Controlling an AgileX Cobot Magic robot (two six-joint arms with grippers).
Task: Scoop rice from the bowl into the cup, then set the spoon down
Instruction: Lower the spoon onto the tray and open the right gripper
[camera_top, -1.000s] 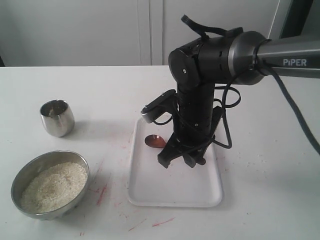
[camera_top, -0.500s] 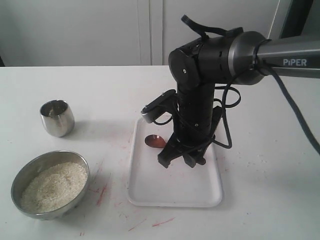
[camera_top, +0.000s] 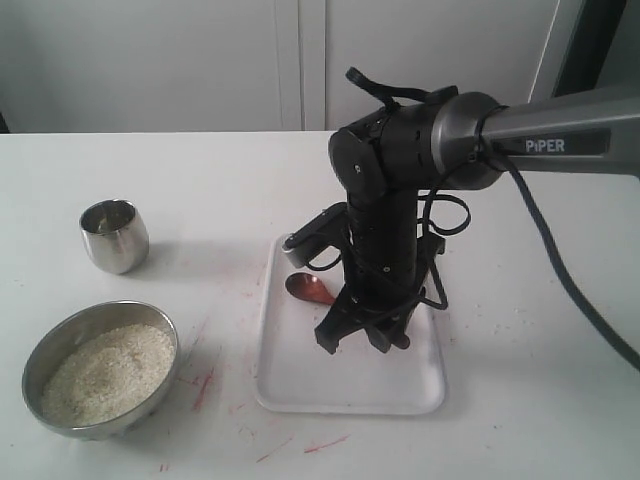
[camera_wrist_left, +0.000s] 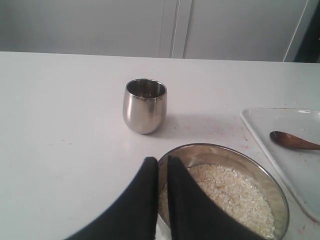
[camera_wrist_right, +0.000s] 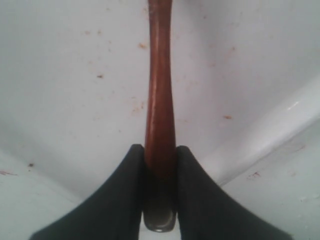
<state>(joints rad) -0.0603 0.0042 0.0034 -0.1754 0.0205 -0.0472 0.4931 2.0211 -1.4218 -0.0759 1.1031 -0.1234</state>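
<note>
Near the middle of the table's (camera_top: 540, 380) front edge: white tray (camera_top: 300, 385), with the right end effector (camera_top: 365, 340) down on it. Right wrist view shows both black fingers pressed against the slim handle of the wooden spoon (camera_wrist_right: 159, 90), so it is clamped on the spoon. The scoop lies low over the tray; cannot tell whether it touches.

Spoon's long axis: scoop end points towards the left edge and a little to the far side, handle end runs back through the jaws.

Steel bowl (camera_top: 95, 428) with the rice (camera_top: 105, 372) sits at the near left corner, well apart from the tray. Steel cup (camera_top: 114, 238) stands upright by the left edge, just behind the bowl.

Left end effector (camera_wrist_left: 162, 162) hovers well above the table, fingers closed together on nothing. It is the nearer one to the bowl, but the spoon is with the right arm.

Judgement: set-down stage, scooping done. Next move is to open the right jaws and leave the spoon on the tray.
</note>
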